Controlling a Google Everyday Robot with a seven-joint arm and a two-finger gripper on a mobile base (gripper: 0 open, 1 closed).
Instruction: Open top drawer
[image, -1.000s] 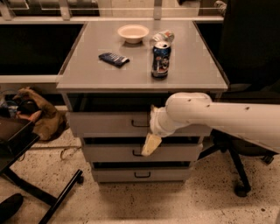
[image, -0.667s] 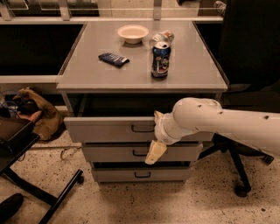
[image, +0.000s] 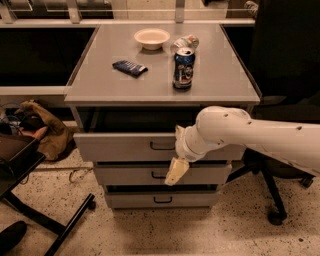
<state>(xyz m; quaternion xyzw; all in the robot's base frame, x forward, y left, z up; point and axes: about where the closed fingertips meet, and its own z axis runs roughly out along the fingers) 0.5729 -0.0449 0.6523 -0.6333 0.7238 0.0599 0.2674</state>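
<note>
Grey top drawer (image: 120, 147) sits just under the cabinet top (image: 100, 85), its front standing out toward the near side past the two narrower drawers below — dark gap above it. White arm (image: 260, 137) extends from the right; gripper (image: 176, 171) is at the right end of the top drawer's handle (image: 162, 146) — open.

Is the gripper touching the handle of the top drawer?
Cannot tell. The camera view shows the gripper at the right end of the handle of the top drawer, its open fingers above and below it, but it shows no clear contact or gap.
</note>
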